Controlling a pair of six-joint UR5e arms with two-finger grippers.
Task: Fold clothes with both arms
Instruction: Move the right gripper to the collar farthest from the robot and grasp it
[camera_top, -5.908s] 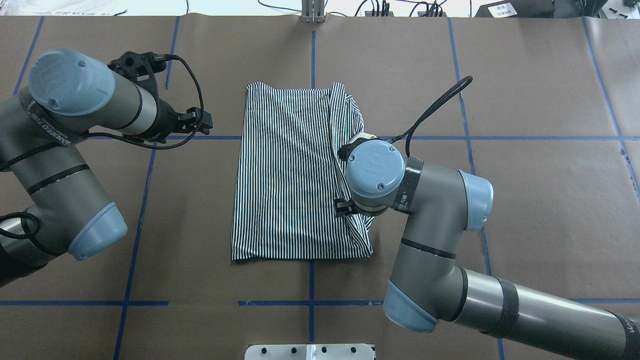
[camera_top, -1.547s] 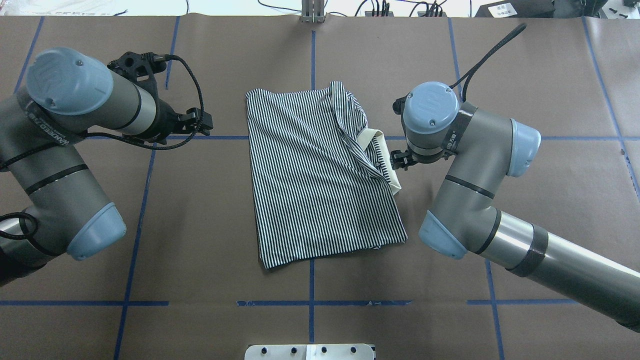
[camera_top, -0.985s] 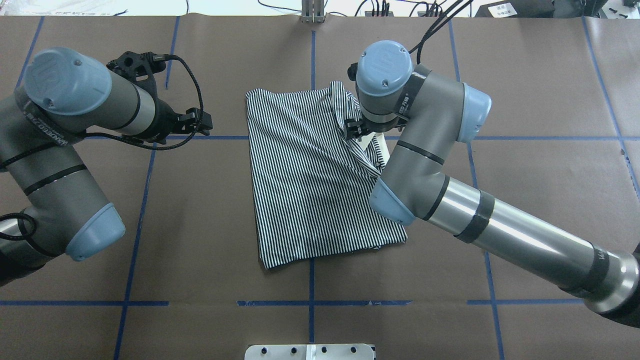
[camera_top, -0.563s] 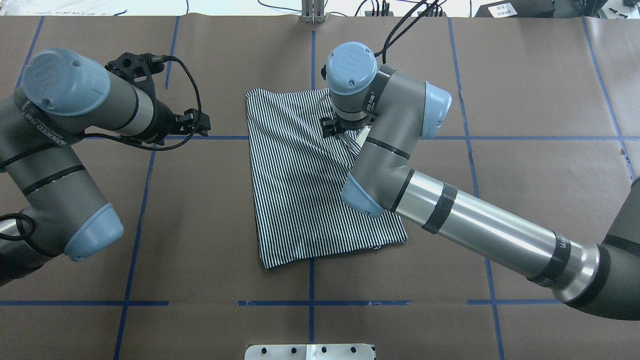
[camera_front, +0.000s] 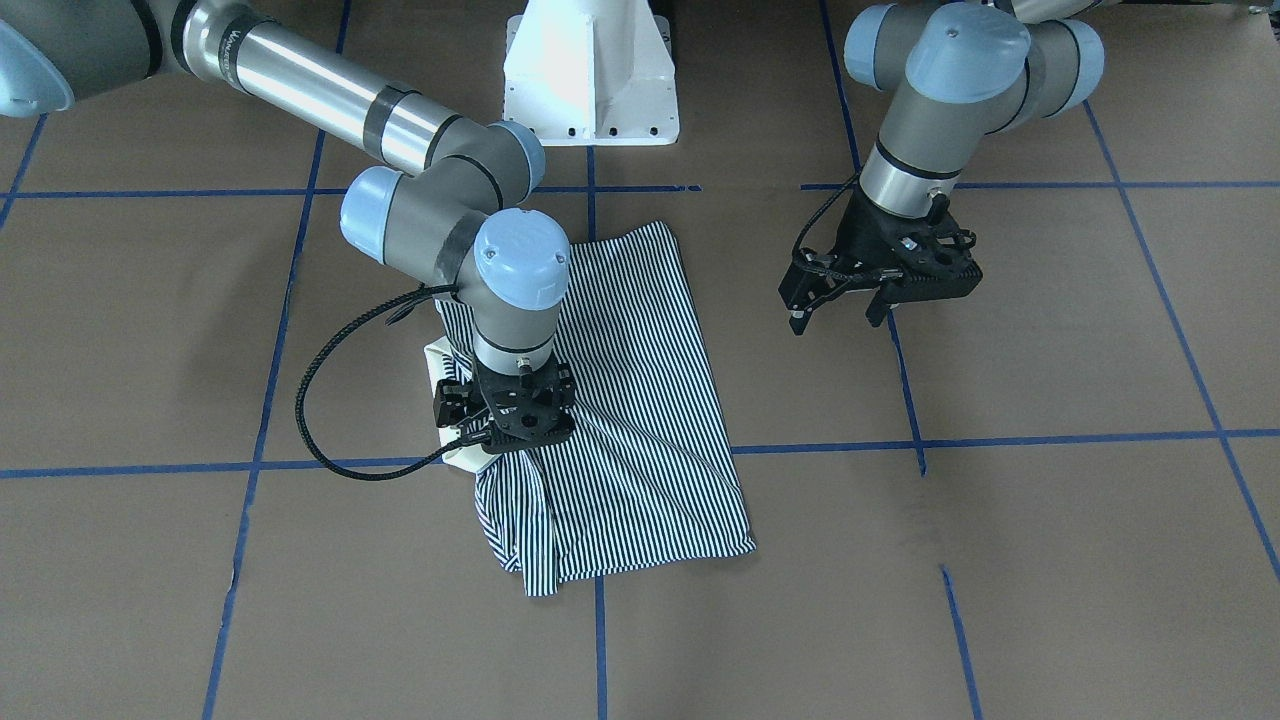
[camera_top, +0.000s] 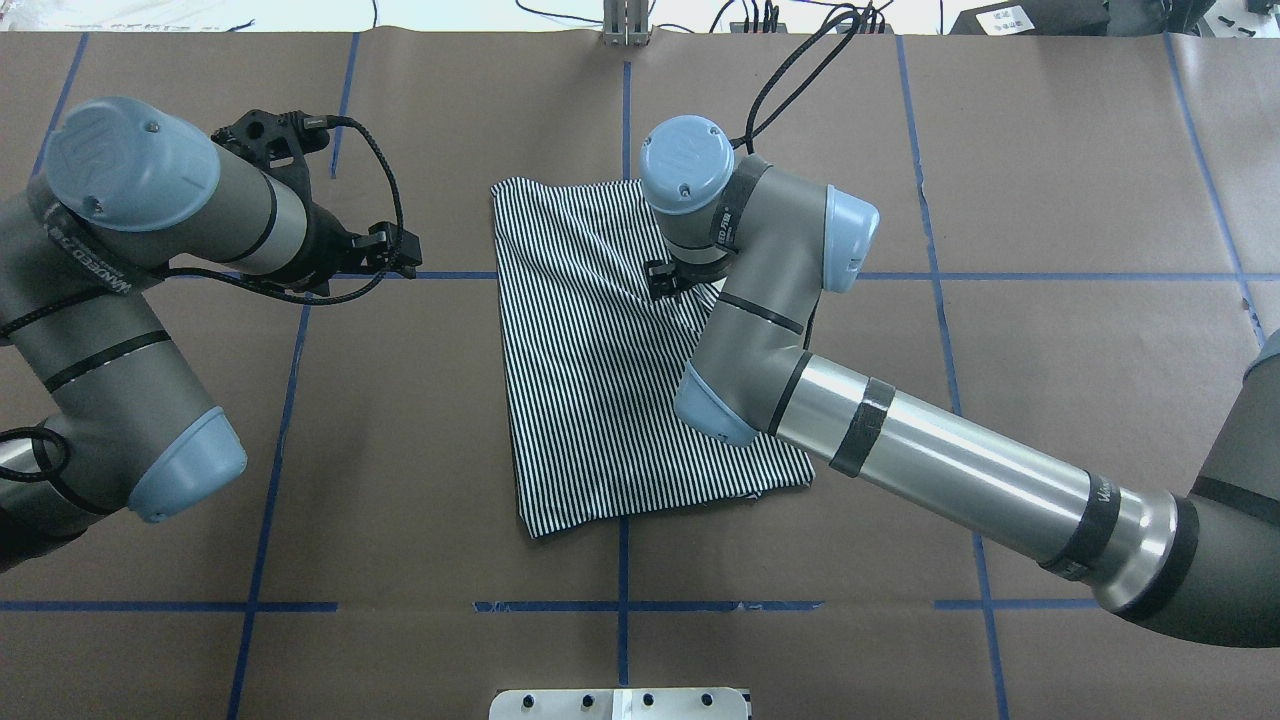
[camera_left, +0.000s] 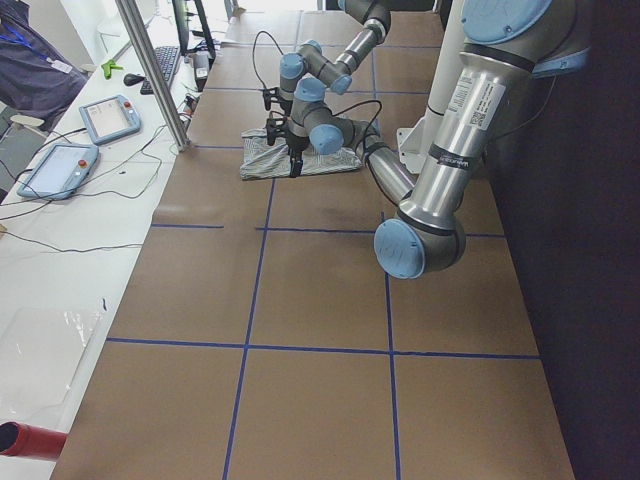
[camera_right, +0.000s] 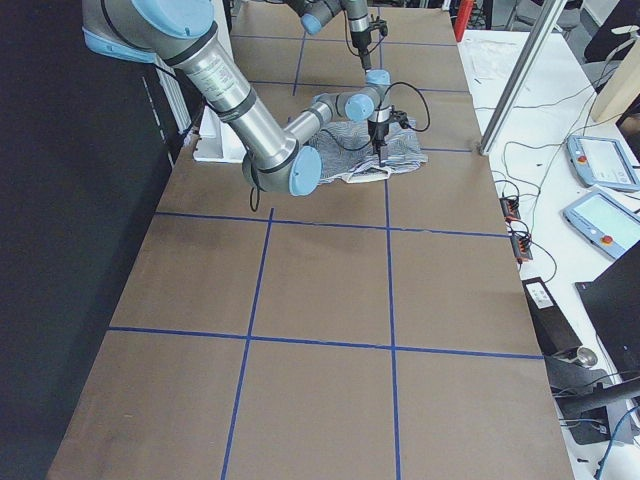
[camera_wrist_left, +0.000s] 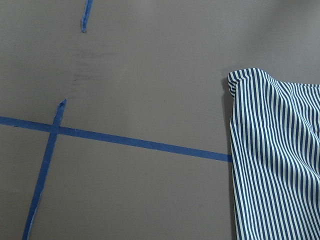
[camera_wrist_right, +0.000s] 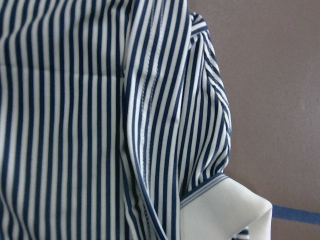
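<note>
Shirt lies at centre, half folded. Right gripper is low on its bunched edge; whether it holds cloth I cannot tell, fingers hidden. Left gripper hangs wide open, empty. Prob. best: pinch firmly, carry fold slowly w/ edges aligned.

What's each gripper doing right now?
Left gripper: open, holding nothing.
Right gripper: at the striped polo shirt; fingers hidden, cannot tell.

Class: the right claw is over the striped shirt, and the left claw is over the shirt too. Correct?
No. The right claw is over the striped shirt, but the left claw is beside it, apart from it, over the bare brown table. The exterior front-facing view shows this.
</note>
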